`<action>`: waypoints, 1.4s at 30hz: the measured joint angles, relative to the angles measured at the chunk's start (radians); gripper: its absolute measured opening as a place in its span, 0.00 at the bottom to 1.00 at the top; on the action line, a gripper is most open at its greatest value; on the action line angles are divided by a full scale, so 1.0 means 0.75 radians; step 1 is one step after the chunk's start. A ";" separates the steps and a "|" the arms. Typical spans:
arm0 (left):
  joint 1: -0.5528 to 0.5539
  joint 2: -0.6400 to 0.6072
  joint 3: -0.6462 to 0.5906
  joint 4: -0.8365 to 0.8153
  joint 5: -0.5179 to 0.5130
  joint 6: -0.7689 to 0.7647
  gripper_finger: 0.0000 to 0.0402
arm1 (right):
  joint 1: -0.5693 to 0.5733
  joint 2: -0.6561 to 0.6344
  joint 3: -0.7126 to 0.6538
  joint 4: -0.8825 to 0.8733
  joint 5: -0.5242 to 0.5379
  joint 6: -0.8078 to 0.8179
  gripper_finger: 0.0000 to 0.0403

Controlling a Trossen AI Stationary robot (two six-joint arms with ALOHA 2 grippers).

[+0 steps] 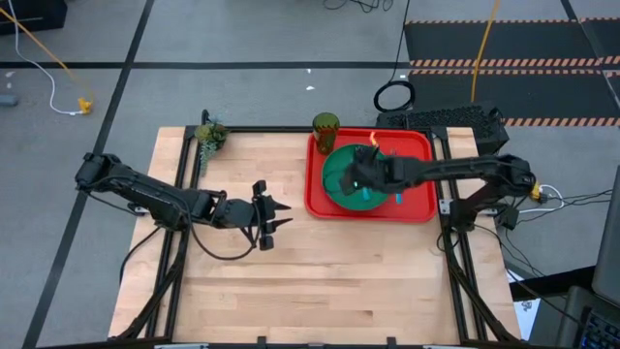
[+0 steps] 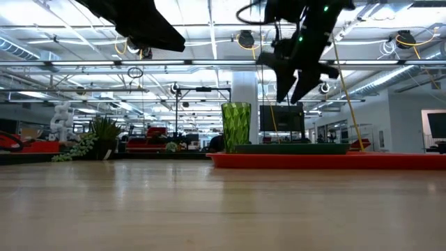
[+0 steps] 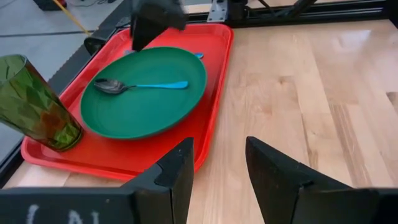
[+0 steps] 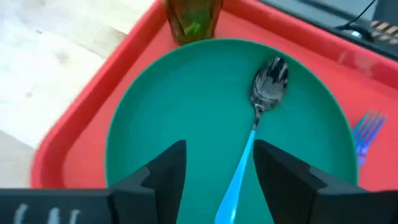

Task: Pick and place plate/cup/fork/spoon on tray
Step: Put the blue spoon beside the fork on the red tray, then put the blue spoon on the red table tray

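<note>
The spoon is seen lying flat on the plate, its light blue handle run toward the right gripper, its dark oval bowl pointed toward the cup. The right gripper's fingers are held apart above the handle, empty. The fork is laid beside the plate on the tray. The cup is stood at the tray's far left corner. The left gripper is hung over the table, fingers apart.
</note>
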 joint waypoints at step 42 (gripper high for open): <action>0.005 0.001 0.000 -0.011 0.001 0.021 0.37 | -0.415 0.269 -0.202 0.371 -0.269 -0.246 0.25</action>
